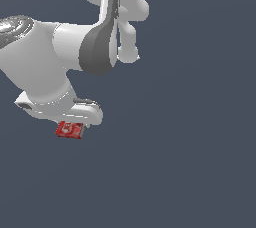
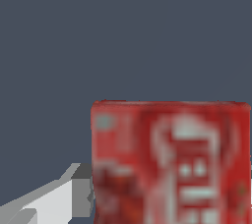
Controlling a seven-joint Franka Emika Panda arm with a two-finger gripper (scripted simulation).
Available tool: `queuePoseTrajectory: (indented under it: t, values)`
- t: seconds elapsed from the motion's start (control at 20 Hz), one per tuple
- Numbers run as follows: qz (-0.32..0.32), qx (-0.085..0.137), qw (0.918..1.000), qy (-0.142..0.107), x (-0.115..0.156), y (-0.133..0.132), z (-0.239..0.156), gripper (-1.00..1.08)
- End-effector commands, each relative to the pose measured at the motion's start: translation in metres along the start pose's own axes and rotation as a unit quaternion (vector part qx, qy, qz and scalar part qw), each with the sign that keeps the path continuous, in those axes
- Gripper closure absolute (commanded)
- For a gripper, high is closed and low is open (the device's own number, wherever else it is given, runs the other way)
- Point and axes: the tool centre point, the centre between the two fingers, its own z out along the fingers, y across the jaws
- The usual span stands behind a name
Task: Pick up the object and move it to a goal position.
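Slate-grey ground fills both views, flat and unmarked; no table edges or corners show, so nothing can be placed against them. No walls or room either.

Exterior view: white arm (image 1: 60,57) with dark grey joint band comes in from the exterior view's left and folds down. Gripper (image 1: 75,119) is low, hand body only; fingers hidden. Red box (image 1: 69,130) sits directly under the hand, touching or just below it. Long axis runs roughly across the frame, slightly tilted, printed face up.

Wrist view: box (image 2: 172,164) close up, blurred white marks on red. One white-grey finger (image 2: 54,201) is against its side edge. Other finger almost out of frame, only a sliver showing at the right edge, so cannot tell whether jaws grip it.
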Motion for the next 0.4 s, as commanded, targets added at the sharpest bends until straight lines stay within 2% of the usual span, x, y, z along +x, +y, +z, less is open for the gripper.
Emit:
queuePoseTrajectory:
  t: [0.0, 0.35]
  values:
    - [0.000, 0.000, 1.0000, 0.000, 0.0031, 0.0030, -0.0044, 1.08]
    - [0.000, 0.000, 1.0000, 0.000, 0.0063, 0.0065, -0.0087, 1.08]
